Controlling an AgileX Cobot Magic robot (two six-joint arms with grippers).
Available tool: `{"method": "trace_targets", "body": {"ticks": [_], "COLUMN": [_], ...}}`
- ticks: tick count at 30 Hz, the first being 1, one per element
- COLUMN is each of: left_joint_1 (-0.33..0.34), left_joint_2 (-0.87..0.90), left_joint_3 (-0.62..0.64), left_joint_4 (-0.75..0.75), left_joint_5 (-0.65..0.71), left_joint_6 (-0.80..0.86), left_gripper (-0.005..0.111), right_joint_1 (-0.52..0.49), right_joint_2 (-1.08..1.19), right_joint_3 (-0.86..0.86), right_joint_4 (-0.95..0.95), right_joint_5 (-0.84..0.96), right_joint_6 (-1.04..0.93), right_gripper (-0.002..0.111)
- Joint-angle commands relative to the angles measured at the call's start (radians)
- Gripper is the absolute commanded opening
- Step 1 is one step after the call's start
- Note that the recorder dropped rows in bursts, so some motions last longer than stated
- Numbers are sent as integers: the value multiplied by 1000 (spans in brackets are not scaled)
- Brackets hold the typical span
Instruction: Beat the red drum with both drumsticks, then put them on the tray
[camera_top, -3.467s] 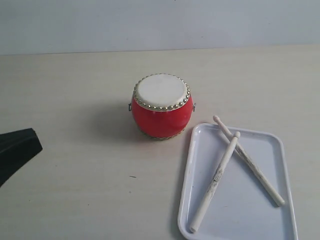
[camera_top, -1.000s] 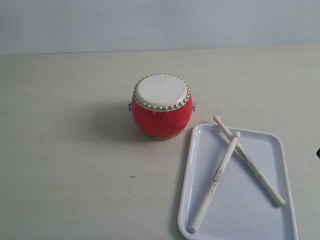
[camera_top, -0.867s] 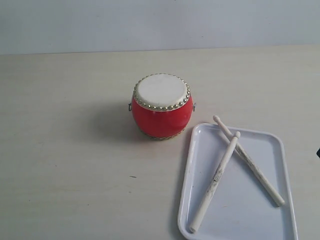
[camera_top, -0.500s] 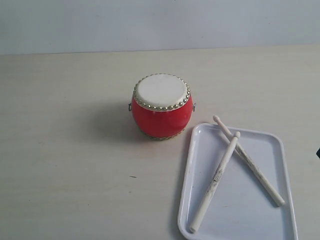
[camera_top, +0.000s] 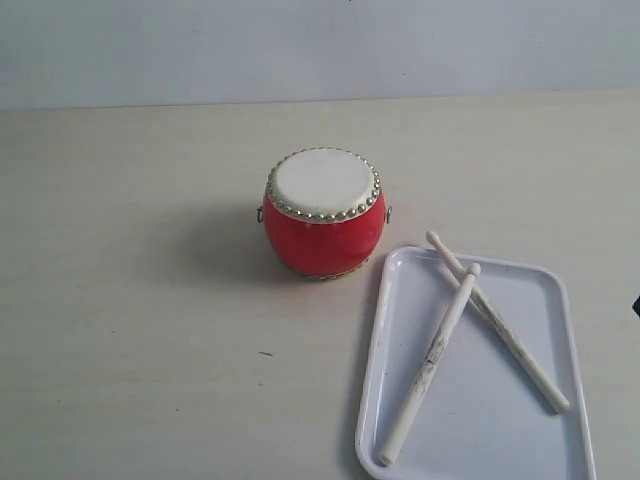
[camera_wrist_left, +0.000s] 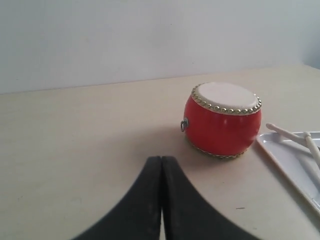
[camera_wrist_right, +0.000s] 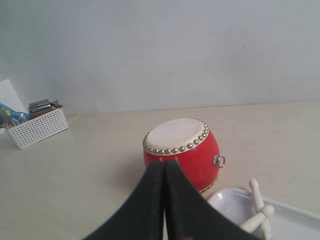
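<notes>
The red drum (camera_top: 323, 213) stands upright mid-table, cream skin up; it also shows in the left wrist view as the red drum (camera_wrist_left: 223, 120) and in the right wrist view as the red drum (camera_wrist_right: 184, 150). Two drumsticks lie crossed on the white tray (camera_top: 470, 440): one drumstick (camera_top: 430, 362) over the other drumstick (camera_top: 502, 327). My left gripper (camera_wrist_left: 161, 160) is shut and empty, well back from the drum. The right gripper (camera_wrist_right: 164, 162) is shut and empty too, with the drum beyond its tips. Neither gripper's fingers appear in the exterior view.
A white slotted basket (camera_wrist_right: 36, 128) holding small items stands far off by the wall in the right wrist view. A small dark mark (camera_top: 264, 353) lies on the table in front of the drum. The tray's near end runs past the picture's edge.
The dark left arm seen at the left edge 3.5 s ago has left the exterior view. A dark sliver now shows at the right edge. Drum, sticks and tray have not moved.
</notes>
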Motion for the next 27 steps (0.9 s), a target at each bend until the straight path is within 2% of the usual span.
{"method": "trace_targets", "body": {"ticks": [1,5,19,23,27], "left_joint_1": [2,2,2,84,237], "left_joint_2": [-6,-6,-6,-6,-6], "left_joint_3": [4,4,4,4,4], "left_joint_4": [55,68,82,82,82], "left_joint_5": [7,92,116,118,118], "left_joint_6": [-60,-60,-51,-37,-37], "left_gripper": [0,0,0,0,0], "right_joint_1": [0,0,0,0,0], "right_joint_2": [-5,-5,-5,-5,-5], "right_joint_3": [5,5,5,5,5], "right_joint_4": [-8,-8,-8,-8,-8], "right_joint_5": [6,6,6,6,6], "right_joint_6": [-1,-1,-1,-1,-1], "right_gripper": [0,0,0,0,0]}}
